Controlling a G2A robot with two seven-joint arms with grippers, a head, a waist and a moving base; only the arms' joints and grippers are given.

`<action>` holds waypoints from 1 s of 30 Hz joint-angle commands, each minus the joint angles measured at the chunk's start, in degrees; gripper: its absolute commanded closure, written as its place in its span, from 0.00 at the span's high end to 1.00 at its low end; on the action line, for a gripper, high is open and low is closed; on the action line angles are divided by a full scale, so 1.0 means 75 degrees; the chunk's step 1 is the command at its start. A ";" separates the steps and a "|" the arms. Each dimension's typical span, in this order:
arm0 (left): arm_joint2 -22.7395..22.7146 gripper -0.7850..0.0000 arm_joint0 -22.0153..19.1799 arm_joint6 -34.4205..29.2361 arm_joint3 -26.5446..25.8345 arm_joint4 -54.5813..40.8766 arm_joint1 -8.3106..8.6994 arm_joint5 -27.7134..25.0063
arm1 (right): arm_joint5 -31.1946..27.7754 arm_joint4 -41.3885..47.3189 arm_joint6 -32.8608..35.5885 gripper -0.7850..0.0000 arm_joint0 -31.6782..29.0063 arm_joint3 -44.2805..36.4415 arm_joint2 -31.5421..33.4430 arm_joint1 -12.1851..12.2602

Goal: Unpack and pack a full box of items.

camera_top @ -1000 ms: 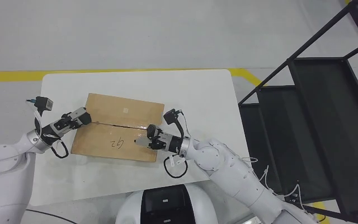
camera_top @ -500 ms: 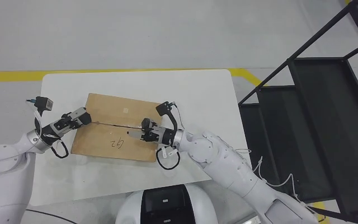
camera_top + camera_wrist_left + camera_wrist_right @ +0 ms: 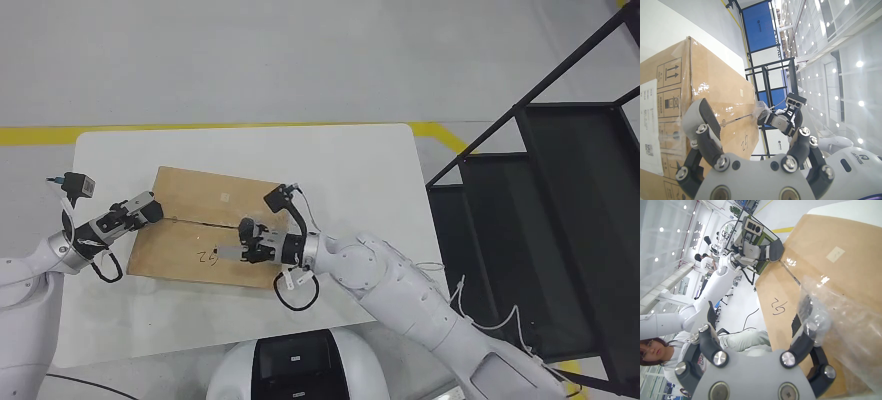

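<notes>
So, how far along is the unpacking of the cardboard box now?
Early stage. Done: some clear tape is lifted off the top seam, bunched at the right gripper. In hand: the tape removal, with the left gripper at the end of the cardboard box. Left: it is shut, nothing unpacked, nothing repacked.

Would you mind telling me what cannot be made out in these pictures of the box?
- Contents of the cardboard box: flaps closed in every view.
- One fingertip of the right gripper: right wrist view, wrapped in crumpled clear tape.
- How far the seam is slit: too thin in top view, glare off tape in wrist views.
- Print on the label: left wrist view, too small, cut by the edge.
</notes>
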 commanded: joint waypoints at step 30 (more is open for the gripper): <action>0.0000 1.00 0.0000 0.0000 0.0000 0.0000 0.0000 0.0000 | 0.0916 -0.0331 -0.0098 0.00 -0.0617 -0.0164 0.0916 0.0204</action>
